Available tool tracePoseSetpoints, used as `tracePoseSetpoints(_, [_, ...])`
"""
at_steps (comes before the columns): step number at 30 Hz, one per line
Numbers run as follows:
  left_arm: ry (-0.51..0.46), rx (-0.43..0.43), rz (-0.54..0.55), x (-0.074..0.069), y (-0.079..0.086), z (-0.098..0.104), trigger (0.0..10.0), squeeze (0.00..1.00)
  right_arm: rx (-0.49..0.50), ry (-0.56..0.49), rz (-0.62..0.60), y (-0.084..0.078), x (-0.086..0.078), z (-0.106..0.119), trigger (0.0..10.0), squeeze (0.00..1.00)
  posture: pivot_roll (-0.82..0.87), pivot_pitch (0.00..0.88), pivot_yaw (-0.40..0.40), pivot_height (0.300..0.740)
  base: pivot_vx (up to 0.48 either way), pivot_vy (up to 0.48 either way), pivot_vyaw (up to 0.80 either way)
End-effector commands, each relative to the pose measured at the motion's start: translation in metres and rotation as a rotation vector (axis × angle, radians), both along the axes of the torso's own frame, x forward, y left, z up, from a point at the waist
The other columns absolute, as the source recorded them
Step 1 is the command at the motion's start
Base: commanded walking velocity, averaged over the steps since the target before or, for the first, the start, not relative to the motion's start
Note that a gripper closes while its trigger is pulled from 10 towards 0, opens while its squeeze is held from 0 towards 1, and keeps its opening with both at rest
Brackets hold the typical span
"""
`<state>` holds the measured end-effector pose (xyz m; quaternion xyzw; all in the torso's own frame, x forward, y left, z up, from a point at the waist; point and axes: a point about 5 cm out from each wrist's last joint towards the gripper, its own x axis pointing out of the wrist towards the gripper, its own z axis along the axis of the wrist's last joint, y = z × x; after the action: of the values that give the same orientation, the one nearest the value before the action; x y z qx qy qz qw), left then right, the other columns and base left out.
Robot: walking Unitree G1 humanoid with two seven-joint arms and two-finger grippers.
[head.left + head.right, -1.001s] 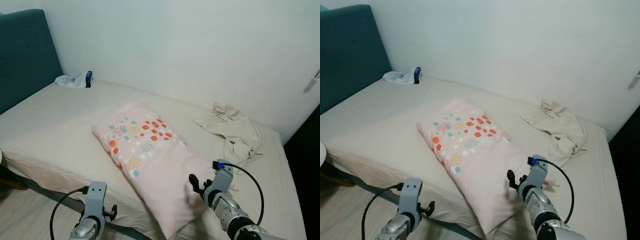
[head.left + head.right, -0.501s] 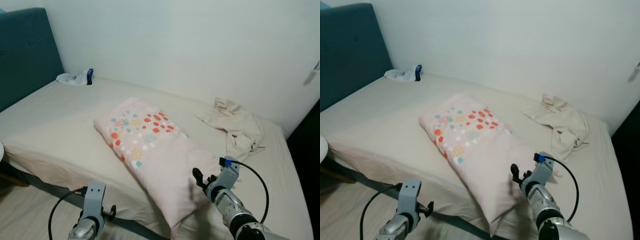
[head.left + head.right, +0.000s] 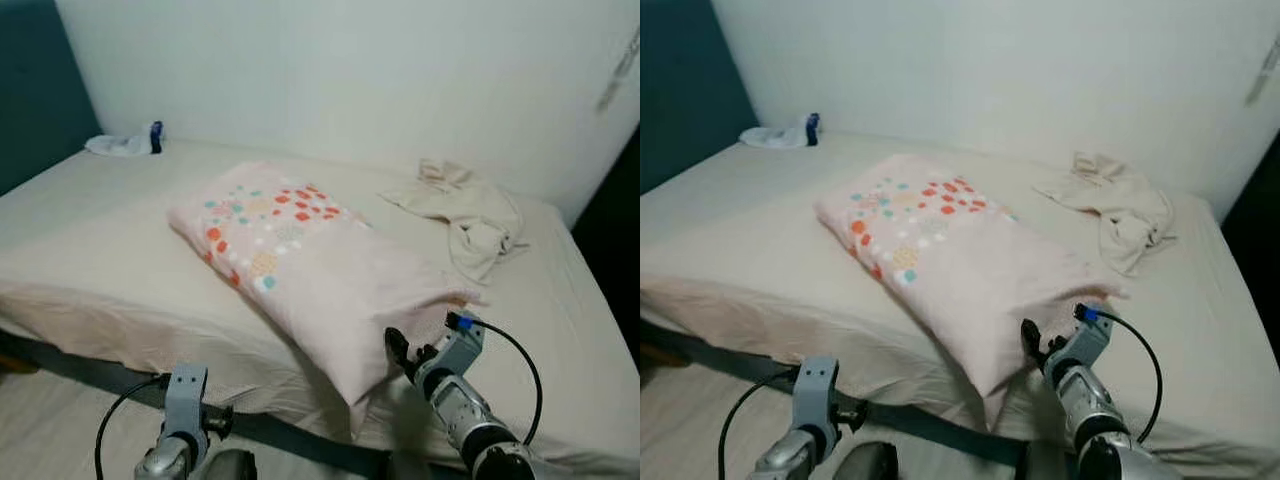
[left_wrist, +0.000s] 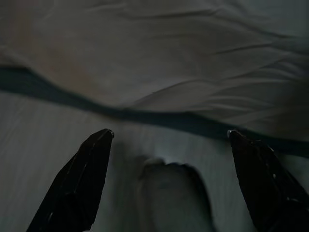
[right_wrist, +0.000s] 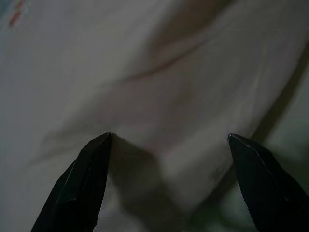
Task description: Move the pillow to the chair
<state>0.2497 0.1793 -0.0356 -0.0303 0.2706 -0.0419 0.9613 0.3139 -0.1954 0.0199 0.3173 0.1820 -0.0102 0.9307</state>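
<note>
A pink pillow (image 3: 300,260) with red, orange and teal dots lies slantwise on the bed (image 3: 90,250), its near corner hanging toward the bed's front edge. My right gripper (image 3: 398,350) is open at that near corner; in the right wrist view the pillow fabric (image 5: 159,82) lies just ahead of the spread fingertips (image 5: 96,159). Down in front of the bed edge, my left gripper (image 3: 216,421) is open with nothing in it. The left wrist view looks past that gripper (image 4: 169,131) at the sheet edge and the floor.
A crumpled beige cloth (image 3: 470,215) lies at the bed's far right. A white and blue item (image 3: 125,143) sits at the far left by the teal headboard (image 3: 30,100). A dark frame strip (image 3: 80,370) runs under the mattress. A dark gap (image 3: 625,230) borders the bed's right side.
The camera has come lower and closer to the bed, so the whole picture has shifted. My right gripper has moved down, still at the pillow's near corner; the pillow lies where it was.
</note>
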Motion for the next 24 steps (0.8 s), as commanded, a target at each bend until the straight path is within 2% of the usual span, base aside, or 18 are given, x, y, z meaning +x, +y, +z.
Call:
tracePoseSetpoints(1, [-0.035,-0.023,-0.014,0.005,-0.003,0.005,10.0,0.00,0.028,-0.046,-0.012,-0.002,0.007,0.010,10.0,0.00,0.10,0.000,-0.021,0.550,0.000,0.000,0.00])
tracePoseSetpoints(2, [-0.068,-0.045,-0.056,0.008,-0.009,0.009,10.0,0.00,0.092,-0.133,0.008,0.000,0.016,0.023,10.0,0.00,0.11,0.000,-0.007,0.540,0.000,0.000,0.00])
tracePoseSetpoints(6, [-0.081,-0.057,-0.069,0.007,-0.010,0.009,10.0,0.00,0.143,-0.196,0.081,0.010,0.020,0.029,10.0,0.00,0.12,0.000,-0.004,0.520,0.000,0.000,0.00])
tracePoseSetpoints(11, [-0.080,-0.059,-0.072,0.003,-0.009,0.007,10.0,0.00,0.143,-0.155,0.062,0.011,0.016,0.023,10.0,0.00,0.13,0.000,0.001,0.500,0.000,0.000,0.00])
tracePoseSetpoints(13, [-0.079,-0.061,-0.071,0.002,-0.009,0.006,10.0,0.00,0.140,-0.122,0.034,0.010,0.014,0.018,10.0,0.00,0.13,0.000,0.002,0.495,0.000,0.000,0.00])
tracePoseSetpoints(15, [-0.083,-0.065,-0.078,-0.005,-0.006,0.003,10.0,0.00,0.157,-0.037,-0.037,0.009,0.009,0.008,10.0,0.00,0.15,0.000,0.004,0.480,0.000,0.000,0.00])
tracePoseSetpoints(18, [-0.089,-0.068,-0.080,-0.008,-0.004,0.003,10.0,0.00,0.164,-0.016,-0.050,0.010,0.007,0.006,10.0,0.00,0.17,0.017,0.007,0.470,0.000,0.000,0.00])
tracePoseSetpoints(22, [-0.106,-0.068,-0.086,-0.014,0.000,0.002,10.0,0.00,0.190,-0.020,-0.032,0.017,0.010,0.007,10.0,0.00,0.19,0.048,0.013,0.465,0.000,0.000,0.00])
tracePoseSetpoints(23, [-0.115,-0.067,-0.090,-0.016,0.000,0.002,10.0,0.00,0.197,-0.044,-0.014,0.020,0.013,0.011,10.0,0.00,0.21,0.067,0.018,0.465,0.000,0.000,0.00])
tracePoseSetpoints(24, [-0.128,-0.065,-0.097,-0.020,0.002,0.002,10.0,0.00,0.238,-0.113,0.022,0.026,0.019,0.021,10.0,0.00,0.22,0.084,0.023,0.465,0.000,0.000,0.00])
